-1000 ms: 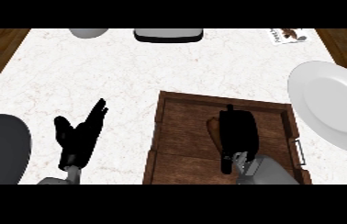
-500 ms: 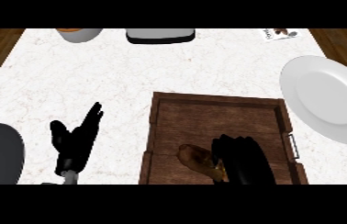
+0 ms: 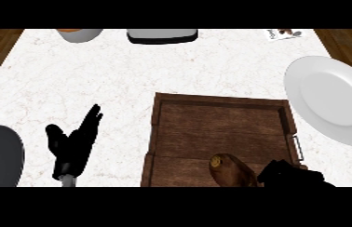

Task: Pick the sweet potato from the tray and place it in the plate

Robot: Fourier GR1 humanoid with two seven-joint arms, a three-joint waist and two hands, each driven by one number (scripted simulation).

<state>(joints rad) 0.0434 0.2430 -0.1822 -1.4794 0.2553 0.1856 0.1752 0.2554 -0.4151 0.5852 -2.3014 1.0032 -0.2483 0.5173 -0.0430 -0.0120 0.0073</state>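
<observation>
Looking back half a second, you can see your right hand point(image 3: 292, 176) has slid down toward the near edge of the tray point(image 3: 220, 103), and the potato point(image 3: 232, 170) has come along with it, now held up over the tray's near right part with more of its brown body exposed than before. That suggests the grasp has been made, and the potato has left the tray's floor, so the pick is made.

Your right hand sits just right of the potato, touching it, its fingers bunched and curled; whether they actually close round the potato you cannot tell, since the hand is cut off at the view's lower edge. The plate point(image 3: 327, 98) lies right of the tray, beyond its handle. Your left hand point(image 3: 72, 144) rests spread on the desk point(image 3: 103, 77), left of the tray, holding nothing.
</observation>
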